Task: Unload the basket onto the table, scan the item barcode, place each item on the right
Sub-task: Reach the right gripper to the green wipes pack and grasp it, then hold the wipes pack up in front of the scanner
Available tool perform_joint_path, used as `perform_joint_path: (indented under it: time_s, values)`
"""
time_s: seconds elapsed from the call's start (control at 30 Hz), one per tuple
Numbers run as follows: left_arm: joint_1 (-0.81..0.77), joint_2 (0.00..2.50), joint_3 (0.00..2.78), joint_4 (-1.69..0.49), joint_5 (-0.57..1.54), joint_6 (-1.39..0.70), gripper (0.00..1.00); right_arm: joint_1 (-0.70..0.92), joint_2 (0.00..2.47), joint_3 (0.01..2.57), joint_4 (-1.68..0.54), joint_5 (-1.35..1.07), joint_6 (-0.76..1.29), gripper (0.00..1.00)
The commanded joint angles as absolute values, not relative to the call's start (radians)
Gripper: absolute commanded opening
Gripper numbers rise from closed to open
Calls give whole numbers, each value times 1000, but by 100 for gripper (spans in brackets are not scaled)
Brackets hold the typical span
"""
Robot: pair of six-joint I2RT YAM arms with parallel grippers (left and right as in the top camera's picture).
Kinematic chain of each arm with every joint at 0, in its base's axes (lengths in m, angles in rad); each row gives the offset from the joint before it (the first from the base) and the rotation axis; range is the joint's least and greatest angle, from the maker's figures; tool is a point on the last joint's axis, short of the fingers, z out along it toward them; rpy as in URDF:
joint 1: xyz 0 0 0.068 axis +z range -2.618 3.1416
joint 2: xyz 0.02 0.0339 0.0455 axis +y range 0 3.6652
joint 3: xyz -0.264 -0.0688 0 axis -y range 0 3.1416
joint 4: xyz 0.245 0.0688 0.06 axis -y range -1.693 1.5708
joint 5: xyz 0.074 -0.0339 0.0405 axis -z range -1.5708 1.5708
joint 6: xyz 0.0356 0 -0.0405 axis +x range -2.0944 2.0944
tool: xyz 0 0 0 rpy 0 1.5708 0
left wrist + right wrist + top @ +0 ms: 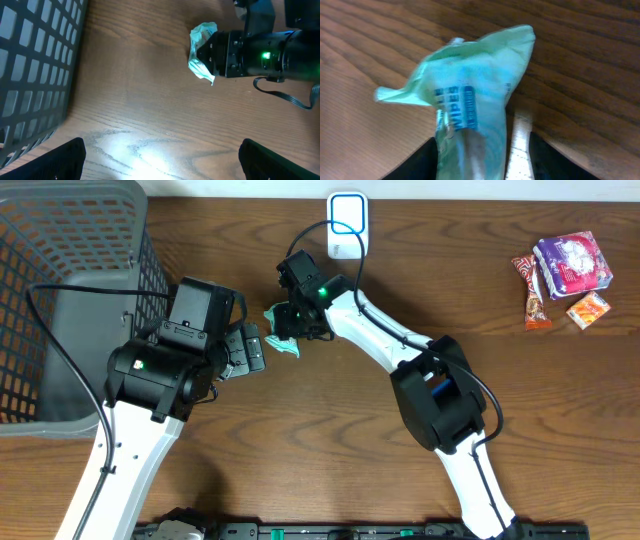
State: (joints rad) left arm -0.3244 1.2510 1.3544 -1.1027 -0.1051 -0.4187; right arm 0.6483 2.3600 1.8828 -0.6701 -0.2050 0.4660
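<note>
Wipes packet (470,100) points lengthwise straight out of clamping right fingers (412,165); left fingers (60,160) wide apart.

Mint-green wipes packet (480,100) — blue lettering, grey lattice basket (60,240), brown wood-grain table (520,400), white scanner (347,225)

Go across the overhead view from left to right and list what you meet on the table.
Mesh basket → left gripper → green wipes packet → white box at the far edge → cluster of snack packets. The right arm is left out, since it spans much of the middle.
</note>
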Motion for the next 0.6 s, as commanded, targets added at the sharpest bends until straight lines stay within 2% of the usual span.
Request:
perform_joint_path:
  time_s: [0.0, 0.03, 0.07, 0.27, 0.57]
  values:
    - [-324, 1255, 1359, -1107, -117, -413, 98, 656, 2375, 1871, -671, -189, 479, 27]
    - [-324, 1255, 1359, -1107, -117, -413, 98, 656, 2375, 1870, -672, -189, 479, 11]
    - [-324, 1255, 1359, -1107, -117, -413, 98, 656, 2375, 1870, -673, -203, 479, 1]
    - [-324, 1255, 1359, -1107, -117, -413, 98, 606, 2324, 1891, -715, -405, 498, 1]
    - [-324, 1255, 1359, -1107, -117, -413, 98, 348, 2182, 1897, -931, -929, 538, 1]
